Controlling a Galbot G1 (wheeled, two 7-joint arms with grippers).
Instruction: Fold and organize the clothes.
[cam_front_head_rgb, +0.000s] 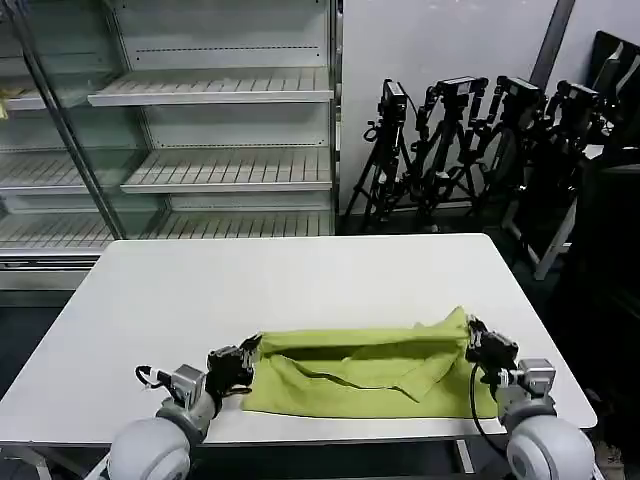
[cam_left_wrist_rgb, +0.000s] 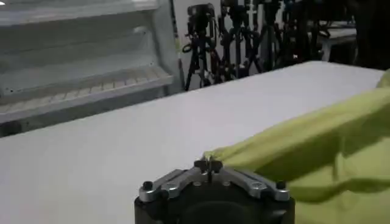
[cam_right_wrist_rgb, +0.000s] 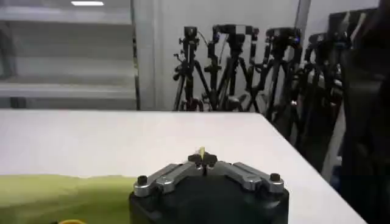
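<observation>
While pinched at both ends: T-shirt (cam_front_head_rgb: 365, 370), L gripper (cam_front_head_rgb: 248, 352) + R gripper (cam_front_head_rgb: 472, 338).

White table (cam_front_head_rgb: 300, 275), near edge carrying a lime T-shirt (cam_front_head_rgb: 370, 375), apparently folded into a wide band, partly lifted.

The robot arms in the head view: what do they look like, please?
Each arm has a rounded light grey shell, a silver metal wrist block and a thin black cable looping beside it. The left tool and right tool are black, with silver linkage bars and black screws.
</observation>
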